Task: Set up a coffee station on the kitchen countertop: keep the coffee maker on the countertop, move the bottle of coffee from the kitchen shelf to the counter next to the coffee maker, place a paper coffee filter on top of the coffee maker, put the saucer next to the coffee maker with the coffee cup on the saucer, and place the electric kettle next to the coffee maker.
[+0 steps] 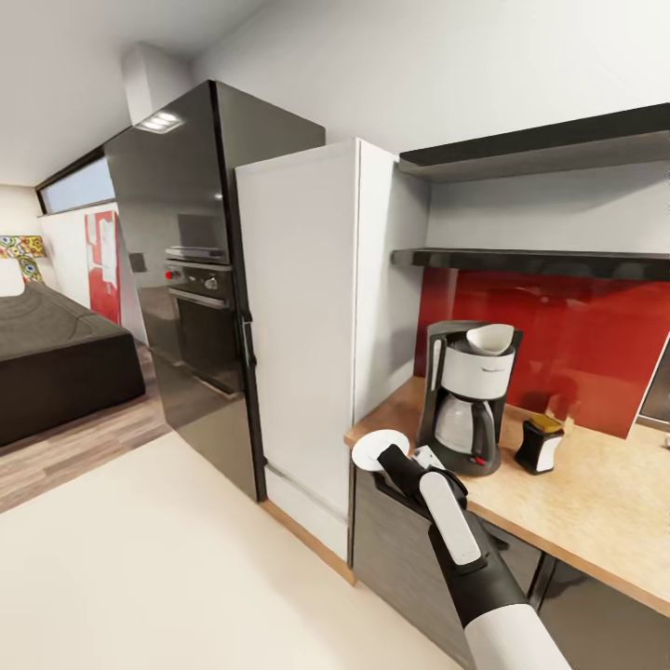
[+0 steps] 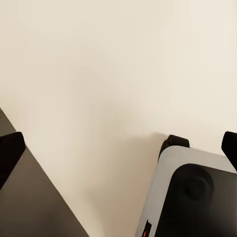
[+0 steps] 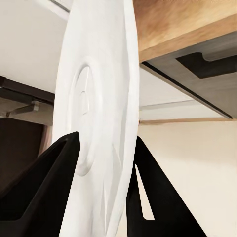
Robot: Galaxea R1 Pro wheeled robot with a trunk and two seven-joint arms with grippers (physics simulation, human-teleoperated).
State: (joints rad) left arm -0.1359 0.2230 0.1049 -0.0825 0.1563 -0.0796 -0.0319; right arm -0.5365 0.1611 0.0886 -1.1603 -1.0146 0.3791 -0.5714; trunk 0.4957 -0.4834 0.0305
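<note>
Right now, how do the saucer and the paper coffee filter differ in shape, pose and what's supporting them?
The saucer is a flat round disc; the paper coffee filter is a cone. The saucer is clamped in the right end effector at the kitchen countertop's left end; the filter sits in the top of the coffee maker. The saucer is ungrounded, the filter settled. Both are plain white.

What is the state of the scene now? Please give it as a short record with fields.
right pincer: shut on the saucer, gripping its rim
saucer position: held at the left end of the kitchen countertop, not yet set down
coffee maker: upright on the countertop
paper coffee filter: on top of the coffee maker
bottle of coffee: on the countertop, to the right of the coffee maker
left pincer: open, holds nothing, pale floor behind it
</note>
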